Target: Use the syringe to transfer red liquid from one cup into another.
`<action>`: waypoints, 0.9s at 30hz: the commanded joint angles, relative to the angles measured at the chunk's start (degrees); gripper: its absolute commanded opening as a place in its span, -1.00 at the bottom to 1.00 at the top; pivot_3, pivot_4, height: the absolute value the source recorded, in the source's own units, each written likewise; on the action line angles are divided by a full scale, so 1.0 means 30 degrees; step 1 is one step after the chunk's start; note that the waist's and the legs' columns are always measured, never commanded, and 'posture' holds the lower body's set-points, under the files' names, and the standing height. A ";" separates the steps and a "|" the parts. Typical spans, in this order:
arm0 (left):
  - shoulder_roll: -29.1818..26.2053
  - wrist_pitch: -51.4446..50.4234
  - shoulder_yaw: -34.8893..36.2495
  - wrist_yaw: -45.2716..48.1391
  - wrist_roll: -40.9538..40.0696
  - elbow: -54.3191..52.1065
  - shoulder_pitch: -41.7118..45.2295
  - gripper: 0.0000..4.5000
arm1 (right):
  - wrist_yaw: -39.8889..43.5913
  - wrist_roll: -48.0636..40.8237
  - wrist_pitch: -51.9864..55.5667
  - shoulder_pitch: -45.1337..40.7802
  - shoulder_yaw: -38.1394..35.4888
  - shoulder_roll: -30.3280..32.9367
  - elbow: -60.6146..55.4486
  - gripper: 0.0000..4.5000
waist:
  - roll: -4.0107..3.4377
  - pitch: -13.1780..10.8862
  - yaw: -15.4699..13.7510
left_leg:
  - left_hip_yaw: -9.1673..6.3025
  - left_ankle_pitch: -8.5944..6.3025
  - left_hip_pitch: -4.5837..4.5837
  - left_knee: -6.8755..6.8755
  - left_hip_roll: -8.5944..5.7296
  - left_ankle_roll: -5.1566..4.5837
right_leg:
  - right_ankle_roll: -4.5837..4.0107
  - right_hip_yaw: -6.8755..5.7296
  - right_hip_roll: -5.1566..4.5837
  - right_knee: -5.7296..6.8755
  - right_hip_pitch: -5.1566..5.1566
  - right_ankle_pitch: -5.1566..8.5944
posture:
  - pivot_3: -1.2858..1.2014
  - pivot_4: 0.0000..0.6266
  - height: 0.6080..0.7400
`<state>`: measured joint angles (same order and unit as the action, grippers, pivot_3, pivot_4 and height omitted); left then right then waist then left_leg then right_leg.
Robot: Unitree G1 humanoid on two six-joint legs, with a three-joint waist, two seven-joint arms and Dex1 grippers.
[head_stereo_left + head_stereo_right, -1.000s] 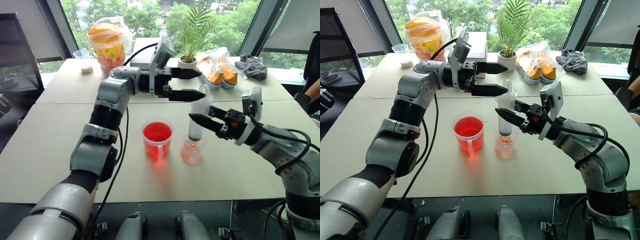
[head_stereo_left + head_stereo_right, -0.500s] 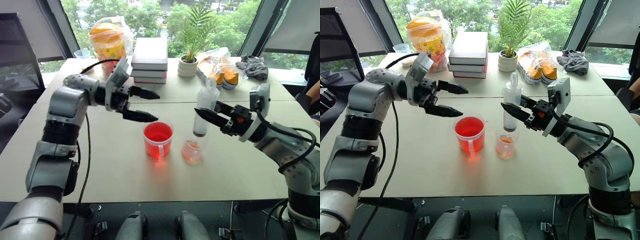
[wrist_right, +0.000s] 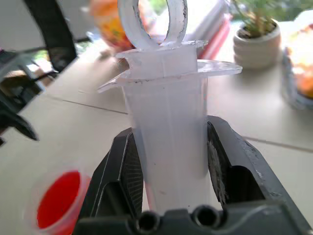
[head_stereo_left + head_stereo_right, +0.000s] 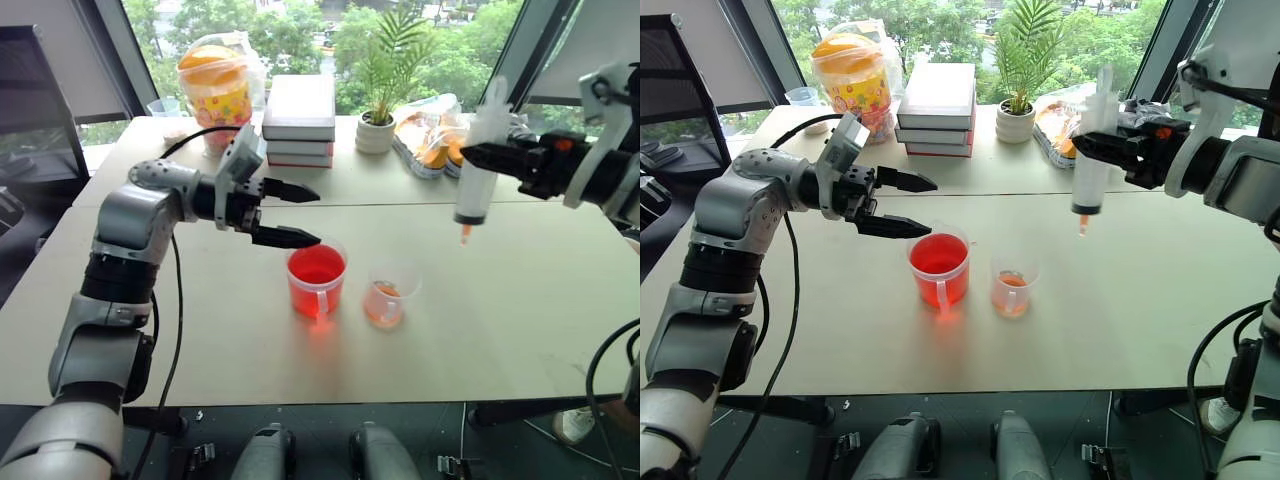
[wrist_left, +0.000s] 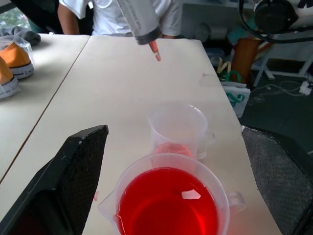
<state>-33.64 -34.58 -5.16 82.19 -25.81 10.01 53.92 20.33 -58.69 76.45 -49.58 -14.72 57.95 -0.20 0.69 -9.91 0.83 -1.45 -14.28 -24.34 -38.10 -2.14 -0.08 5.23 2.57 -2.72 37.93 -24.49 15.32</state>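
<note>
Gripping syringe [image 4: 474,185] in right claw [image 4: 500,158] above worktop [image 4: 480,330]; left claw [image 4: 298,213] open; smaller cup [image 4: 385,296] slightly red, handled cup [image 4: 316,280] mostly full.

Head stereo pair looks down over the table [image 4: 200,330]; wrist cameras sit close, facing along each gripper.

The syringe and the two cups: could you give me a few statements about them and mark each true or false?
1. The right gripper holds the syringe upright in the air. True.
2. The syringe's tip is inside the smaller cup. False: it hangs above the table, off to that cup's side.
3. The handled cup holds red liquid. True.
4. The left gripper grips the handled cup. False: it is open, beside it.
5. The smaller cup is empty. False: a little red liquid lies at its bottom.
</note>
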 commanded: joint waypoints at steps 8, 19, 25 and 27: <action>-0.0258 -0.0246 0.0382 -0.0896 -0.0867 -0.2106 -0.1137 0.99 | 0.3158 0.6397 0.2260 -0.2989 0.7986 -0.0759 0.7944 -0.35 | -0.0007 -0.0001 0.0033 | 0.0019 -0.0001 -0.0017 0.0018 0.0001 -0.0002 | 0.0001 0.0009 0.0012 0.0000 -0.0036 -0.0001 | 0.03 -0.52 1.00; -0.1147 -0.1214 0.0771 -0.1911 -0.1698 -0.3796 -0.2159 1.00 | 0.5467 1.0724 0.0673 -0.3611 0.9835 -0.3837 1.2676 0.25 | -0.0010 -0.0003 0.0034 | 0.0018 -0.0002 -0.0014 -0.0001 -0.0008 -0.0002 | 0.0007 0.0001 0.0025 0.0014 -0.0029 -0.0005 | 0.03 -0.52 1.00; -0.1478 -0.1366 0.0741 -0.2081 -0.1989 -0.4256 -0.2498 1.00 | 0.6168 1.1151 0.1034 -0.3255 0.8941 -0.3388 1.1511 0.98 | -0.0009 -0.0002 0.0021 | 0.0017 -0.0001 0.0001 -0.0012 -0.0008 -0.0002 | 0.0008 0.0001 0.0029 0.0025 -0.0017 -0.0005 | 0.03 -0.52 1.00; -0.1629 -0.1673 0.0805 -0.2165 -0.2302 -0.4533 -0.2573 1.00 | 0.6644 1.0771 0.1436 -0.2970 0.8334 -0.2540 0.9667 0.98 | -0.0016 -0.0006 -0.0042 | 0.0016 -0.0002 -0.0002 -0.0011 -0.0008 -0.0002 | 0.0008 0.0000 0.0026 0.0024 -0.0019 -0.0005 | 0.03 -0.52 1.00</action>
<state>-37.74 -38.87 -4.60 75.90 -31.24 -1.38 45.98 38.88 -25.90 79.84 -58.12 13.38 47.22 34.19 0.65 -9.93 0.71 -1.42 -14.28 -24.37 -38.13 -2.17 -0.09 5.25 2.56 -2.65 38.00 -24.57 15.31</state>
